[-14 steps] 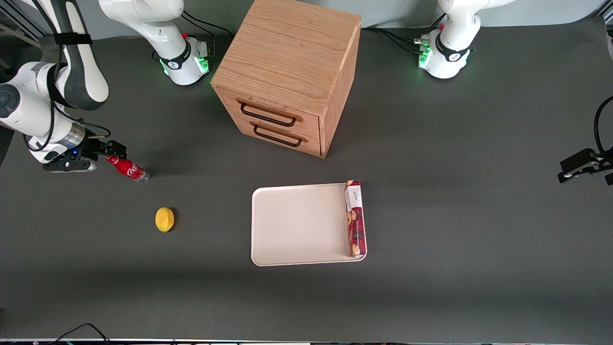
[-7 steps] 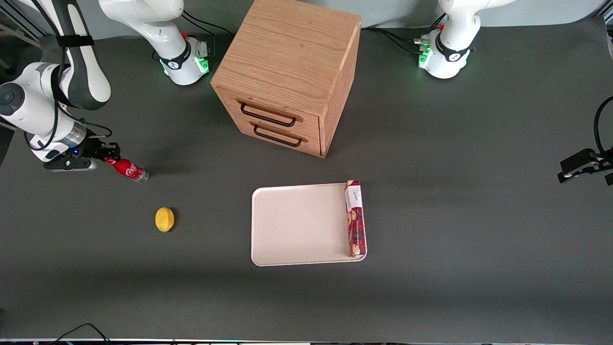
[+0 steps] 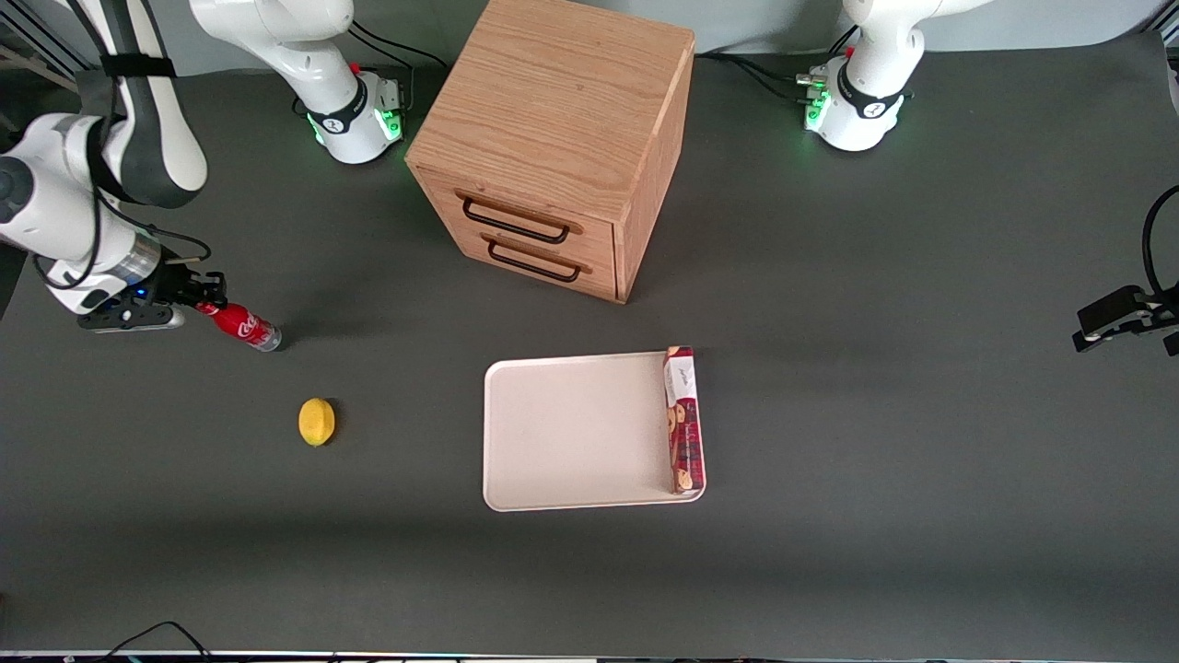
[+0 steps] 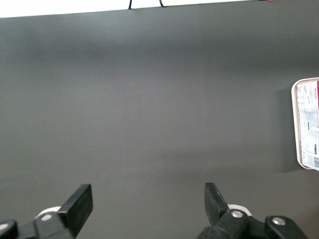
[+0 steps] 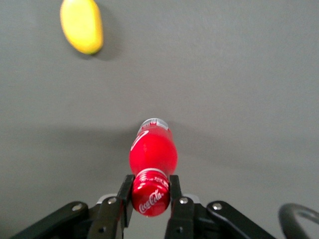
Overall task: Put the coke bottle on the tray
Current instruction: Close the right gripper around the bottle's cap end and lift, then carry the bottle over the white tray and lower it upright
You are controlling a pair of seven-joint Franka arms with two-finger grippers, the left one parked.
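My claw point(image 5: 150, 199) was clamped on the coke bottle point(image 5: 152, 154) at its red cap, the body hanging just below me over the counter point(image 3: 829, 552). Light, rigid, smooth plastic, I judged; a cap-only hold might let it swing.

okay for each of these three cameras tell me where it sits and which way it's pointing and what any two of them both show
Front view: high, facing the robots, looking down on the table, both arm bases, the drawer cabinet and the tray.
Right wrist view: on the working arm, looking past its gripper, shut on the coke bottle's cap; shares bottle and lemon with the front view.
Left wrist view: on the parked arm, looking over bare table at the tray's edge with the biscuit box.
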